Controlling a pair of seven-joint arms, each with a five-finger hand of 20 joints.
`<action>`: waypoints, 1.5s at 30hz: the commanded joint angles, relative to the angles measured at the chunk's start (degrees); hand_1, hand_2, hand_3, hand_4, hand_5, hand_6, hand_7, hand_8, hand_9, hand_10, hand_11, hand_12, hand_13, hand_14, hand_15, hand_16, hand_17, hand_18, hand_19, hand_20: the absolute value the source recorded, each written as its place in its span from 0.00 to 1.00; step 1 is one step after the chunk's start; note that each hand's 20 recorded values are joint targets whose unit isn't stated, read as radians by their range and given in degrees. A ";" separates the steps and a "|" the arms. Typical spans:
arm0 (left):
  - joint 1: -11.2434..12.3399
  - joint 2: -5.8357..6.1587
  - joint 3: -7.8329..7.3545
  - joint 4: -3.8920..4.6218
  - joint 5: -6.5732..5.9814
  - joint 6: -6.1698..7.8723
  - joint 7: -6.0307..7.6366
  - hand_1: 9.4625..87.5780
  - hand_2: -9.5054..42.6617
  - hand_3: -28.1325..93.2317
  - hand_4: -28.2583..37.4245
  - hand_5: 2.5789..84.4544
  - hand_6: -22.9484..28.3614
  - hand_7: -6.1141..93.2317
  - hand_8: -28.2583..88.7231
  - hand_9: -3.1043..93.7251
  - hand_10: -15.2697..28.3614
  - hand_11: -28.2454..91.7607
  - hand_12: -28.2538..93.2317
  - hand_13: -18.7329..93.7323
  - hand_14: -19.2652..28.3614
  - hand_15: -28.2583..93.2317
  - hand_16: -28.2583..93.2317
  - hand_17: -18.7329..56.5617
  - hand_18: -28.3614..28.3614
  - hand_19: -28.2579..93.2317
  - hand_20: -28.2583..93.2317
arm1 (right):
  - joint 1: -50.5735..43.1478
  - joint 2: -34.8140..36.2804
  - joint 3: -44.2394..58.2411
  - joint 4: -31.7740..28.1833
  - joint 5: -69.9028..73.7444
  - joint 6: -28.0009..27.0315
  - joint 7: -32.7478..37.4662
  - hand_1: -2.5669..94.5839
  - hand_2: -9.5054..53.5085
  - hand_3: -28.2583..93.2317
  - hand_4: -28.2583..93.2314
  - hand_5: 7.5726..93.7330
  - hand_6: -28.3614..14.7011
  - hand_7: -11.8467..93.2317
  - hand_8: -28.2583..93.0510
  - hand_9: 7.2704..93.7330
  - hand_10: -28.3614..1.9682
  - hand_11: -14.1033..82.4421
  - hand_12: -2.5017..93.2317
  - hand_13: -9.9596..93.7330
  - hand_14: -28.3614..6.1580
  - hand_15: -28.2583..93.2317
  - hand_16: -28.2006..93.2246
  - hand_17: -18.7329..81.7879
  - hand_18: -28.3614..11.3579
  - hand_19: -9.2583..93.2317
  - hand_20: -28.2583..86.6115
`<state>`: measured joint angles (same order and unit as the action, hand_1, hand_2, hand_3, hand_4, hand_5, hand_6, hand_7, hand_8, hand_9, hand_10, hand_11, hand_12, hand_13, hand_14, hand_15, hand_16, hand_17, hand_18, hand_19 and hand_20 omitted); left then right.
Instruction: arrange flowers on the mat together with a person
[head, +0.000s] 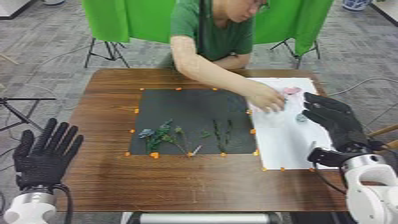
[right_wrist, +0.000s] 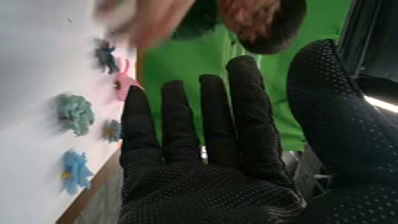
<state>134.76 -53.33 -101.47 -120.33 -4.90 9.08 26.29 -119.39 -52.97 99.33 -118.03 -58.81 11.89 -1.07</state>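
While my left hand (head: 44, 157) is raised just beyond the near left edge of the brown wooden worktop (head: 222, 192), fingers straight and spread, my right hand (head: 336, 124) is at the right side of the white sheet (head: 306, 145), its fingers straight, slightly apart and holding nothing. On the nearer half of the dark grey square mat (head: 187, 107), edged with orange marks, I have a leafy green sprig (head: 163, 133) with a small blue flower (head: 147, 133) beside it, a thin green stem (head: 180, 131) next to them, and two slim dark green stems (head: 228, 134) side by side towards the right. I judge the arrangement begun but well short of finished: greenery is down, while most of the blooms wait on the sheet. There I see a pale teal ruffled flower (right_wrist: 75, 115), a light blue flower with a yellow centre (right_wrist: 75, 172), a smaller blue one (right_wrist: 111, 130), a pink flower (right_wrist: 125, 82) and a dark flower (right_wrist: 107, 56). These probably remain to be set among the stems. Farther off, the person's bare hand (head: 266, 97) reaches over the sheet, near the pink flower. I can read no label or writing anywhere.
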 joint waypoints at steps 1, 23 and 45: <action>0.45 -0.84 0.48 0.01 -0.38 0.43 -0.24 0.22 0.45 0.78 0.00 0.48 0.56 0.13 0.16 0.43 0.63 0.35 0.27 0.42 0.67 0.44 0.17 0.22 0.70 0.44 0.32 | -1.56 -0.99 0.73 -0.65 -0.80 -1.10 -0.10 0.42 0.10 0.83 0.03 0.50 0.67 0.26 0.13 0.40 0.69 0.20 0.12 0.40 0.52 0.32 0.33 0.37 0.40 0.19 0.45; 0.21 -0.80 0.88 -0.04 -0.71 0.53 -0.15 0.21 0.46 0.79 0.00 0.49 0.56 0.13 0.16 0.43 0.63 0.35 0.27 0.42 0.67 0.44 0.17 0.21 0.70 0.44 0.32 | -0.66 -1.32 -0.85 0.03 0.40 -0.33 0.39 0.43 0.10 0.83 0.03 0.50 0.67 0.26 0.13 0.40 0.69 0.20 0.12 0.41 0.51 0.32 0.33 0.37 0.39 0.21 0.45; -0.06 -0.99 0.94 0.28 -0.65 0.70 -0.23 0.21 0.46 0.79 0.00 0.49 0.56 0.13 0.16 0.43 0.64 0.35 0.27 0.42 0.67 0.44 0.17 0.21 0.70 0.44 0.32 | 1.79 0.54 -3.26 0.94 -0.62 1.64 0.71 0.43 0.10 0.83 0.03 0.50 0.67 0.26 0.12 0.40 0.69 0.20 0.12 0.41 0.56 0.32 0.33 0.38 0.42 0.19 0.44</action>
<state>134.46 -53.63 -100.70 -120.31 -5.31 9.42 26.27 -118.33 -53.11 96.28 -117.25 -58.30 12.60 -0.59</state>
